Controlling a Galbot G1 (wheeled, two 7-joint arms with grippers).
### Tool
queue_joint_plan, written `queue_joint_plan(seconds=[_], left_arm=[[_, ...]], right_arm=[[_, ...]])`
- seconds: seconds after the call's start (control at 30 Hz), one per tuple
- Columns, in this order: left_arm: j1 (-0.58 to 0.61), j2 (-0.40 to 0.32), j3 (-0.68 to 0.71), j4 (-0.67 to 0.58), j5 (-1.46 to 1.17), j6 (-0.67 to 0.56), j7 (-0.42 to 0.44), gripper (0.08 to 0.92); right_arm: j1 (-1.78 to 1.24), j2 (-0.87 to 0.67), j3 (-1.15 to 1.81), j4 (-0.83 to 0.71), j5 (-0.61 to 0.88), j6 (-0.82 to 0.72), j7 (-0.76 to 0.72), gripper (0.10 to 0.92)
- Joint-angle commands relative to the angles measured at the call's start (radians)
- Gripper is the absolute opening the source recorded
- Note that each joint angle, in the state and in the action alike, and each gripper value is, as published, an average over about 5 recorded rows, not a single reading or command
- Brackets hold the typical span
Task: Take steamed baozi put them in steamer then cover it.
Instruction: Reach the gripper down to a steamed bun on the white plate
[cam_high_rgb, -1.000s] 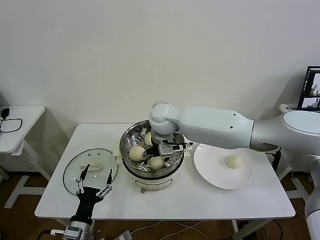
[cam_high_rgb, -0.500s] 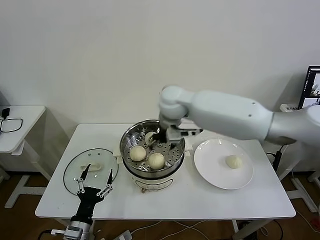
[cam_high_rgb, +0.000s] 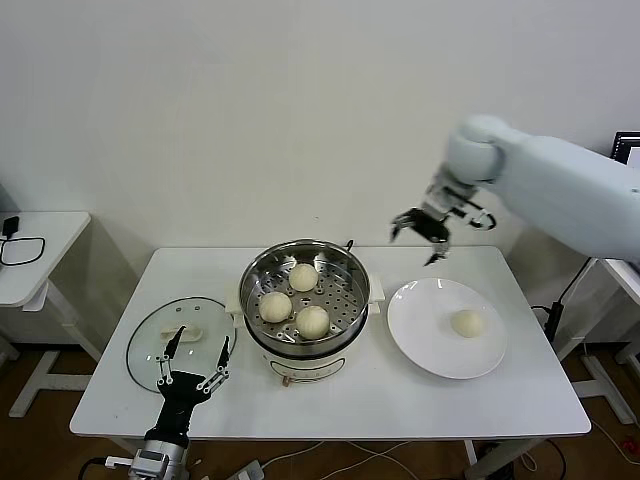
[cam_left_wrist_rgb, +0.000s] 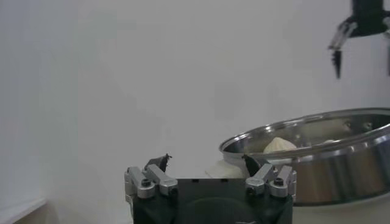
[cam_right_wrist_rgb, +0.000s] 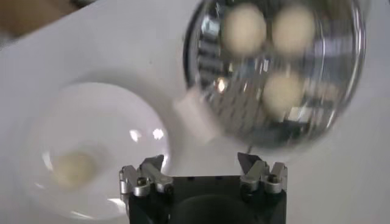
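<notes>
3 baozi (cam_high_rgb: 303, 276) sit in the steamer (cam_high_rgb: 304, 335) mid-table; 1 more baozi (cam_high_rgb: 465, 323) lies on the plate (cam_high_rgb: 420, 335) beside it. The right gripper (cam_high_rgb: 424, 229) hangs above the plate, wide and empty. The cover (cam_high_rgb: 150, 335) lies flat left of the steamer, the left gripper (cam_high_rgb: 190, 374) wide just at its near edge.

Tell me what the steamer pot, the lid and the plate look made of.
Steamer: polished steel by its mirror shine, perforated tray inside. Lid: clear glass, table showing through, metal rim. Plate: glossy white, likely ceramic, possibly plastic.
</notes>
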Motion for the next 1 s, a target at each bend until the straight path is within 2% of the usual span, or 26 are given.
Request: queue_joint_plan(seconds=[0.03,0.37,1.0], left_arm=[[-0.002,0.001,0.001,0.004,0.001,0.001,0.000,0.823],[0.000,-0.001,-0.002,0.007,0.001,0.002,0.000,0.823],[0.000,0.000,-0.009,0.019,0.001,-0.003,0.003,0.823]], right_arm=[[-0.187,-0.121,0.029,-0.305,0.105,-0.165,0.013,0.823],[-0.375,-0.051,0.123,-0.410,0.050,-0.120,0.099,0.823],[-0.447,0.081,0.166,-0.526,0.025,-0.105,0.140,0.823]])
